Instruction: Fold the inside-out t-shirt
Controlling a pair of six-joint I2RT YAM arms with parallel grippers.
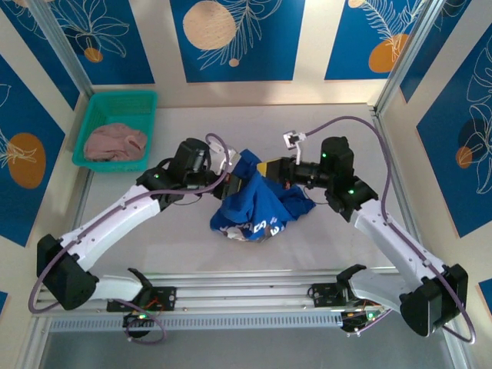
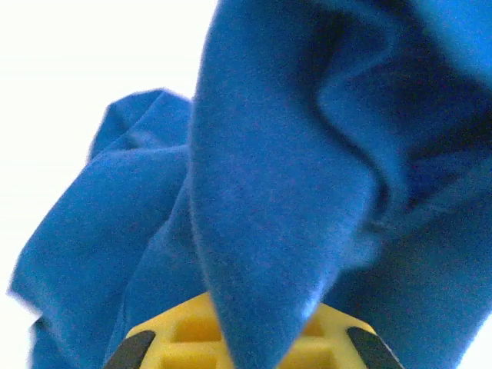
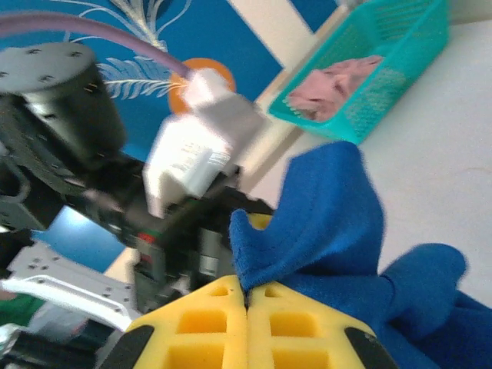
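Status: we're in the pick-up/untangle step, no fold made yet. The blue t-shirt point(image 1: 257, 204) is a crumpled bunch. Its top is lifted between the two sets of fingers, and the rest sags below them onto the table point(image 1: 154, 246), white print showing on the low side.

Right fingers point(image 3: 200, 327): pads pressed flat together with a shirt edge pinched in the seam. The cloth stands up just past the tips.

Left fingers point(image 2: 177, 346): closed. A thick fold comes out from between the pads and covers the seam, so we read it as a grip, but we can't see how much cloth is caught.

The two grips sit close together, nearly facing each other across the bunch.

The teal basket point(image 1: 115, 127) with the pink garment point(image 1: 115, 142) is well away on the outer side of the left fingers, not in play.

Next, as we judge it: pull the two grips apart and raise them so the shirt hangs open, then check which parts we actually hold (hem, shoulder, sleeve; we can't tell now). Lay it flat before any fold.

Risk: both grips may be on the same bundle of layers, so spreading could just drag the lump.
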